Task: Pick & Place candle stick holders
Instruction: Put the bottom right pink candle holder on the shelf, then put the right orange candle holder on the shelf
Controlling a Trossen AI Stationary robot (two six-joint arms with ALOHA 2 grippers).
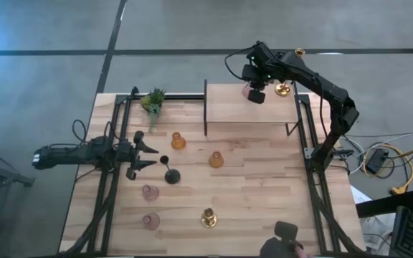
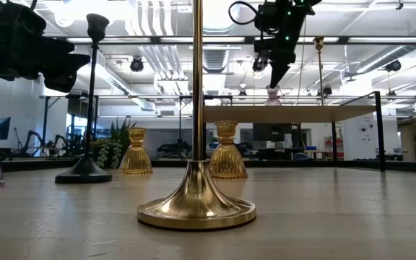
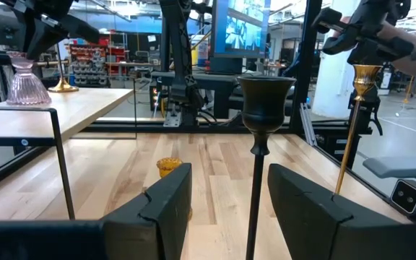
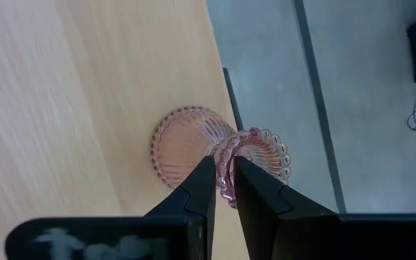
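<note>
My right gripper (image 1: 255,95) hangs over the raised wooden shelf (image 1: 228,111) at the far right, shut on a pink glass holder (image 4: 193,144). A tall thin gold holder (image 1: 283,89) stands beside it on the shelf. On the table stand two amber glass holders (image 1: 178,141) (image 1: 216,159), a black stemmed holder (image 1: 171,174), two pink glass holders (image 1: 150,191) (image 1: 151,221) and a second tall gold holder (image 1: 208,217). My left gripper (image 1: 154,156) waits open at the table's left, pointing level at the black holder (image 3: 264,101). My right gripper pinches the scalloped rim of the pink holder's cup (image 4: 226,162) between its two fingers, one finger over the cup's mouth and one outside. The fingers slant down from above. The holder stays upright with its base (image 2: 273,100) at the shelf top, near the shelf's far edge.
A small green plant (image 1: 153,100) stands at the table's far left corner. Black frame rails (image 1: 113,179) run along both table sides, and thin black legs (image 1: 206,107) carry the shelf. A person's hand with a dark object (image 1: 287,236) shows at the near right edge.
</note>
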